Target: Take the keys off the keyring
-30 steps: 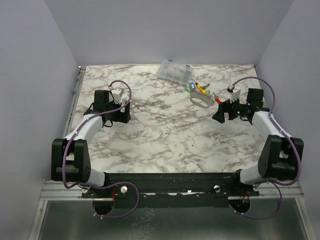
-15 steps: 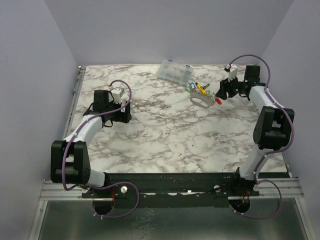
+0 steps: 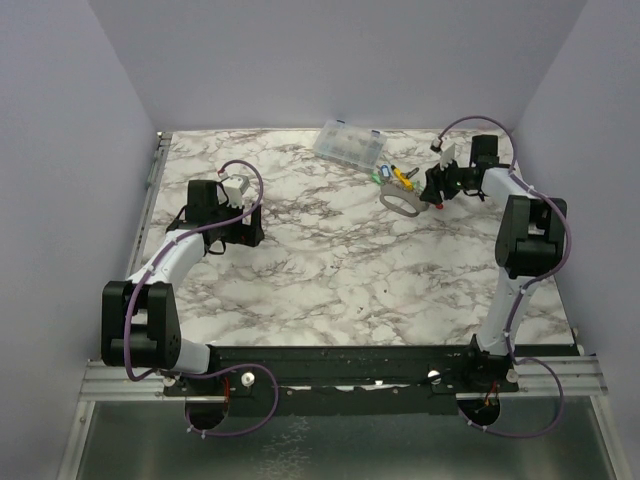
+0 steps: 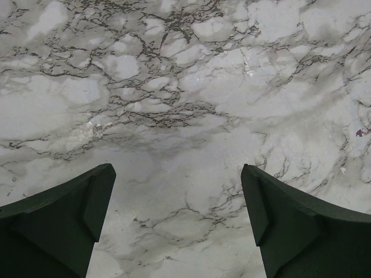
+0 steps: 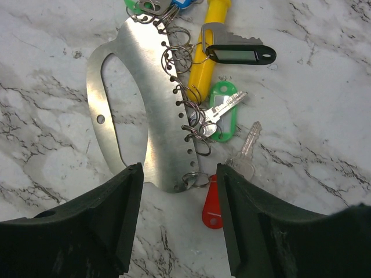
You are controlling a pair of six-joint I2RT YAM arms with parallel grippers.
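Note:
The keyring (image 5: 130, 110) is a flat silver metal plate with an oblong hole, lying on the marble table; it also shows in the top view (image 3: 403, 202). Small wire rings along its edge carry the keys: a red tag (image 5: 212, 204), a green tag (image 5: 222, 113), a black-tagged key (image 5: 237, 53), a yellow piece (image 5: 214, 40) and a bare silver key (image 5: 247, 152). My right gripper (image 5: 178, 174) is open, its jaws straddling the keyring's near end and the red tag, holding nothing; in the top view it (image 3: 435, 190) is at the keyring's right end. My left gripper (image 4: 177, 174) is open over bare marble, far to the left (image 3: 250, 228).
A clear plastic compartment box (image 3: 349, 146) lies at the back of the table, just behind the keys. The grey walls enclose the table on three sides. A metal rail (image 3: 150, 190) runs along the left edge.
My right arm has swung away from the right side toward the back, bringing its gripper up to the keyring's right end. The left arm and the keyring have not moved.

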